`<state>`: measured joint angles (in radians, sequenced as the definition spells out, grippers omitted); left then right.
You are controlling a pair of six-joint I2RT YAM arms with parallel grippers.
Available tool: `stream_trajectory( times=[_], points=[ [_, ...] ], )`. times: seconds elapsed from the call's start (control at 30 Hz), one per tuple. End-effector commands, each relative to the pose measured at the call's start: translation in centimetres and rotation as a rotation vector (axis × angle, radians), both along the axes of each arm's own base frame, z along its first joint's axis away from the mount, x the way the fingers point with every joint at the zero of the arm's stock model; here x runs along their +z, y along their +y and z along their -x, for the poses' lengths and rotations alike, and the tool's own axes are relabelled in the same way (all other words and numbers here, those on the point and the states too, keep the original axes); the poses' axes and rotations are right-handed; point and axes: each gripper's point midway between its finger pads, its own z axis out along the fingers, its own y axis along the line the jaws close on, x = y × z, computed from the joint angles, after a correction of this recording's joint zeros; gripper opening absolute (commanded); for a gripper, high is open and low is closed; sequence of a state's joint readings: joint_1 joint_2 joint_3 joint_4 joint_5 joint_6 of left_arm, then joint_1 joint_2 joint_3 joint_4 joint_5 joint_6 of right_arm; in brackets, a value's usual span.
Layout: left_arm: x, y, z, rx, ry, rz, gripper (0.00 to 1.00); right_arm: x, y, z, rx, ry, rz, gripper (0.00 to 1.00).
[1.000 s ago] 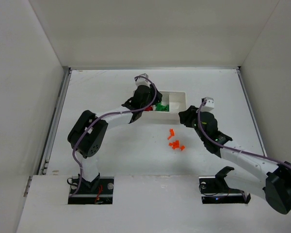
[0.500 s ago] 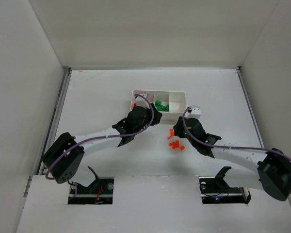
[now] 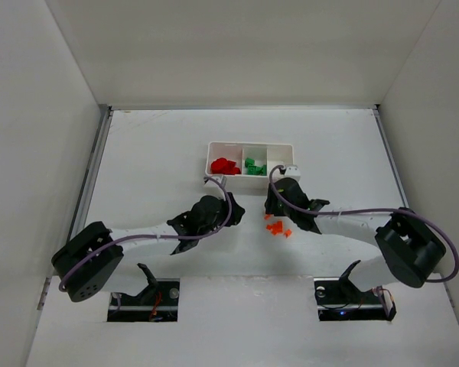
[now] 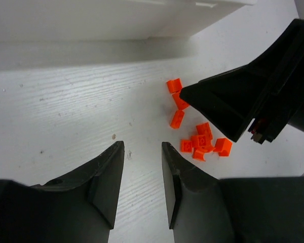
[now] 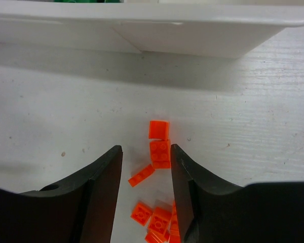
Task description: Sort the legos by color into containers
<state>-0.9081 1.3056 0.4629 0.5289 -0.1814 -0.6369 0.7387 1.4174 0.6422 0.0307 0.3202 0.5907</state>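
Observation:
The white three-compartment tray (image 3: pixel 249 147) holds red bricks (image 3: pixel 224 165) in its left compartment and green bricks (image 3: pixel 252 166) in the middle one. Several tiny orange pieces (image 3: pixel 276 226) lie on the table just in front of the tray. My right gripper (image 3: pixel 271 212) is open and low over them. In the right wrist view (image 5: pixel 146 154) an orange brick (image 5: pixel 160 152) and a flat orange piece (image 5: pixel 141 175) lie between its fingers. My left gripper (image 3: pixel 231 208) is open and empty, left of the pile. In the left wrist view (image 4: pixel 142 152) the orange pieces (image 4: pixel 200 143) lie ahead to the right.
The tray's near wall (image 5: pixel 192 30) stands just beyond the orange pieces. The right gripper's black fingers (image 4: pixel 233 101) reach over the pile in the left wrist view. White walls enclose the table on three sides.
My left gripper has drawn back from over the tray to the table in front of it. My right gripper has moved left and down onto the orange pieces.

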Motion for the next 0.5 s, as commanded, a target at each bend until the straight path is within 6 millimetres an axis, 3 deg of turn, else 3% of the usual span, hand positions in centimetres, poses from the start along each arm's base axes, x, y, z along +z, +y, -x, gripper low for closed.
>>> stream_trajectory(
  times=[0.0, 0.23, 0.47],
  points=[
    [1.9, -0.8, 0.0, -0.023, -0.034, 0.107, 0.33, 0.3, 0.2, -0.5, -0.006, 0.015, 0.023, 0.49],
    [1.4, -0.8, 0.6, -0.051, -0.015, 0.133, 0.33, -0.9, -0.4, -1.1, -0.045, 0.035, 0.113, 0.47],
    [0.9, -0.8, 0.8, -0.054, -0.011, 0.128, 0.33, -1.7, -0.3, -1.2, -0.046, 0.051, 0.13, 0.35]
  ],
)
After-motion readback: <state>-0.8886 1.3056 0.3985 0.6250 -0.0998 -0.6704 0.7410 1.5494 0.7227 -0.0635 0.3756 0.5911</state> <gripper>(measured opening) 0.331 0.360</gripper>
